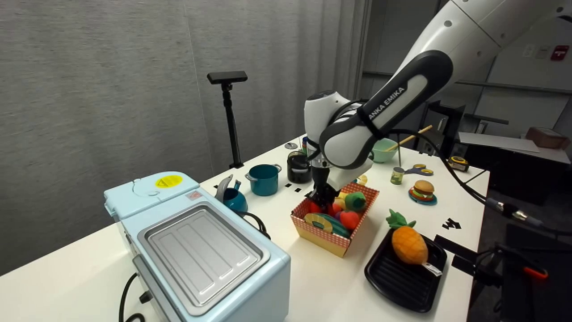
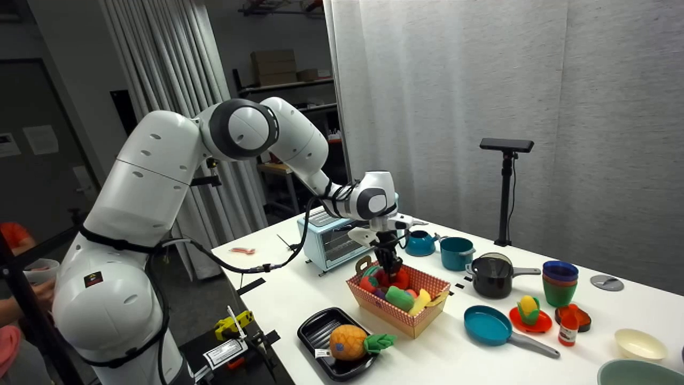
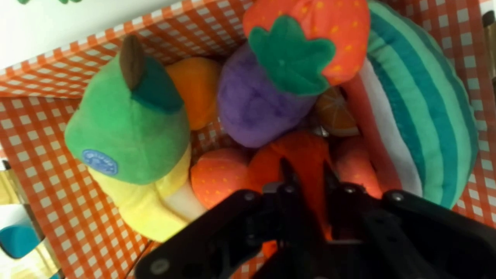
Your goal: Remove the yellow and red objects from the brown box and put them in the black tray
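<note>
The brown box (image 1: 322,239) has tan walls and a red-white checkered lining, and it is full of soft toy food. It also shows in an exterior view (image 2: 382,319). My gripper (image 3: 307,164) points down into the box, its narrowed fingers on either side of the plain red object (image 3: 267,166), with red cloth pinched between them. The red object rests low among the other toys and is partly hidden by the fingers. The orange-yellow pineapple with green leaves (image 1: 409,245) lies in the black tray (image 1: 393,282); both also show in an exterior view, pineapple (image 2: 347,342) and tray (image 2: 316,330).
In the box around the fingers are a watermelon slice (image 3: 430,104), a strawberry (image 3: 341,35), a purple toy (image 3: 259,100) and a green toy (image 3: 131,128). A pale blue oven (image 1: 201,264), teal pot (image 1: 263,180), black pot (image 2: 491,275) and burger plate (image 1: 422,193) stand around.
</note>
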